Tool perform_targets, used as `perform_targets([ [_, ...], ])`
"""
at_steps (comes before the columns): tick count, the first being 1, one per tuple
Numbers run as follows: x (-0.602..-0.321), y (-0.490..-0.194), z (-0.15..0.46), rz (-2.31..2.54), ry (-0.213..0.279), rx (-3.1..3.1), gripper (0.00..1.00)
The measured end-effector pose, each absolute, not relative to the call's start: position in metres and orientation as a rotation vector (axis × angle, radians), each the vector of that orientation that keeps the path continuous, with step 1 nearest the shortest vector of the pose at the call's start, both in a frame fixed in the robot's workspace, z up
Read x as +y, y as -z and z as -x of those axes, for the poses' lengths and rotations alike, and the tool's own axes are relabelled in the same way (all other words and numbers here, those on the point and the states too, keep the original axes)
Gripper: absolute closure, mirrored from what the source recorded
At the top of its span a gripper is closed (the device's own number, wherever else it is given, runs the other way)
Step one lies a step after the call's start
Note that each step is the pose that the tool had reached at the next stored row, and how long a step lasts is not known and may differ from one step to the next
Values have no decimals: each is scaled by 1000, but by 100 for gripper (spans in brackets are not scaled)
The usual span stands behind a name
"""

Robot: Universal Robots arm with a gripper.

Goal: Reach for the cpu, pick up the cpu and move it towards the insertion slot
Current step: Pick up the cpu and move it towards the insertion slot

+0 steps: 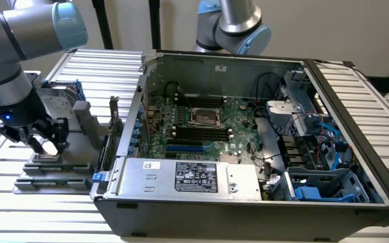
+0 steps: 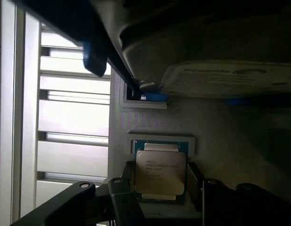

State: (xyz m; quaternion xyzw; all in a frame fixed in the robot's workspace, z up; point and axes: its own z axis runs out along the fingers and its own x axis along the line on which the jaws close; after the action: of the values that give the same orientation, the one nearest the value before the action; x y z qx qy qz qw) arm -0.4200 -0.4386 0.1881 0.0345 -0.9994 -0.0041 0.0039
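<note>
— Slatted metal desk (image 1: 46, 217), plain wall behind. Starting at the exterior view's left, where's the arm (image 1: 8, 76)?

— Low over the grey holder (image 1: 52, 169) on the desk. Its fingers (image 1: 59, 132) reach right down to it.

— And the chip?

— The wrist view shows the cpu (image 2: 160, 172) directly between the fingers, silver top up. They look closed in against its two opposite edges, with no gap I can make out.

— So it's picked up?

— I'd call the reach done and the grasp made. I can't tell whether it has lifted, because the cpu looks level with the holder.

— And further right?

— The open computer case (image 1: 248, 215) stands just beside the holder. The insertion slot (image 1: 206, 117) is on the board inside, well apart from the fingers toward the exterior view's right. It's a silver frame with a dark centre and nothing in it. By my reckoning the carry across and the setting into the slot are still left to do.
</note>
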Motion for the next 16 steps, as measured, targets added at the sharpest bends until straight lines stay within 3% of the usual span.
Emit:
perform_targets([
  [1, -439, -188, 420, -108, 13, -3132, 45],
  [2, -439, -188, 420, -108, 13, -3132, 39],
  [16, -439, -188, 419, -107, 19, -3132, 39],
])
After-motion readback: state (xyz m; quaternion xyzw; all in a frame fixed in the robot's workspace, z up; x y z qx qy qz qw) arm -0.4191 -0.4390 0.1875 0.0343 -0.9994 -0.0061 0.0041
